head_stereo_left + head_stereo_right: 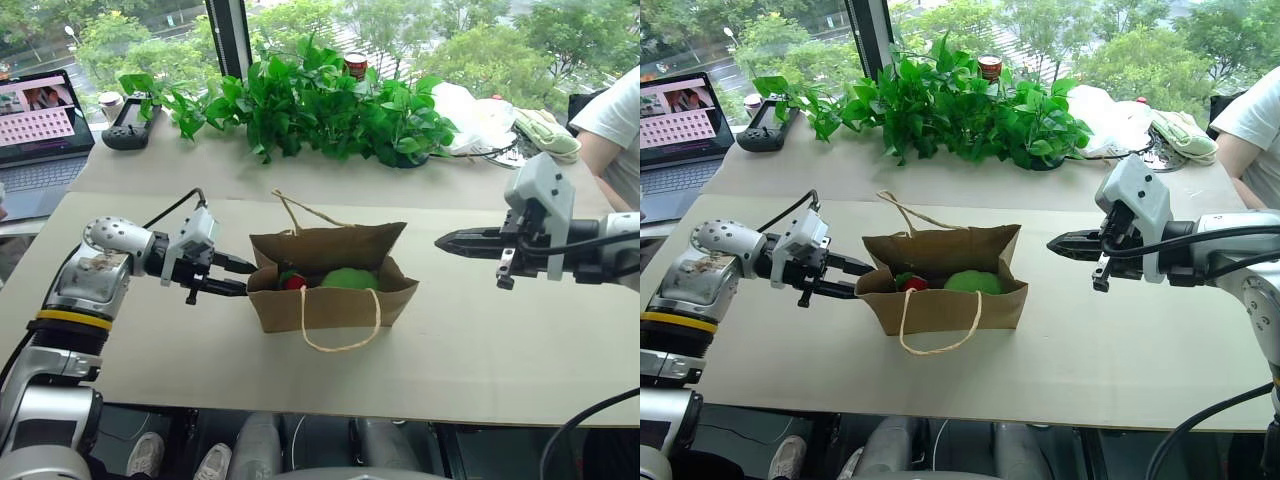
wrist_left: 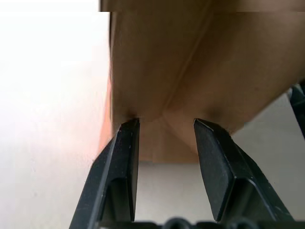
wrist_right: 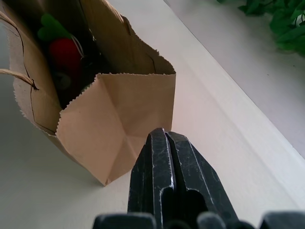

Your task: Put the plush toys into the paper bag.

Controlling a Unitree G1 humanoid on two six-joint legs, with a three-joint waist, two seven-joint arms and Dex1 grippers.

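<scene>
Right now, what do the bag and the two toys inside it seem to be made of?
The paper bag: brown kraft paper, matte, with creased folds and a serrated rim; handles look like twine. The green toy and the red toy: apparently soft plush fabric, fuzzy and unshiny, though mostly hidden.

No readable text, laptop screen point(image 1: 38, 108) shows pink rows too small to read

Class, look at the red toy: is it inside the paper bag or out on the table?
Inside. The red toy shows through the paper bag's open mouth, beside the green toy.
</scene>
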